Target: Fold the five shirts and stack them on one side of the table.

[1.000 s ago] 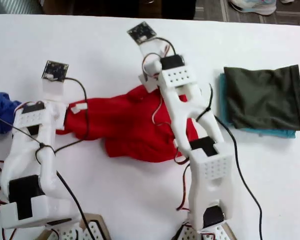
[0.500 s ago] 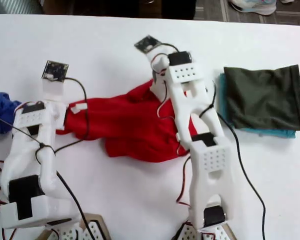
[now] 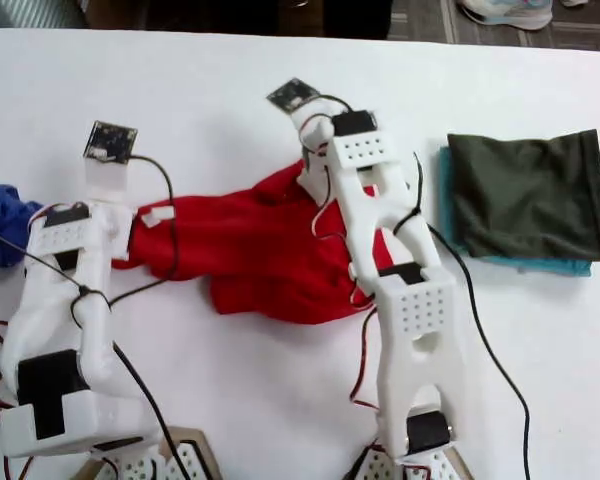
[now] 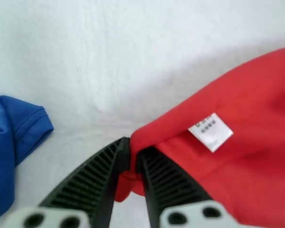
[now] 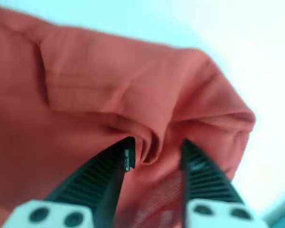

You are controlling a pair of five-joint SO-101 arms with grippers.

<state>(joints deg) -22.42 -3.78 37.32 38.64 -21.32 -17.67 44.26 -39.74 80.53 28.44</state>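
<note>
- In the middle of the white table: a red shirt, crumpled and not folded.
- At the red shirt's left end: the left gripper, jaws squeezed tight on the edge of the cloth, with a bit of red poking out between them.
- Near that pinch: a small white tag on the red cloth.
- Low over the far edge of the red shirt: the right gripper, jaws apart, with a soft bump of red cloth in the gap, not squeezed.
- Stretched out across the red shirt from the near side of the table: the right arm.
- Bent up at the left side of the table: the left arm.
- At the table's left edge, near the left gripper: a blue shirt, bunched up and apart from the red one.
- On the right side of the table: a dark green shirt, folded flat.
- Under it: a light blue shirt, just a thin strip peeking out.
- That little stack: beside the right arm, apart from the red shirt.
</note>
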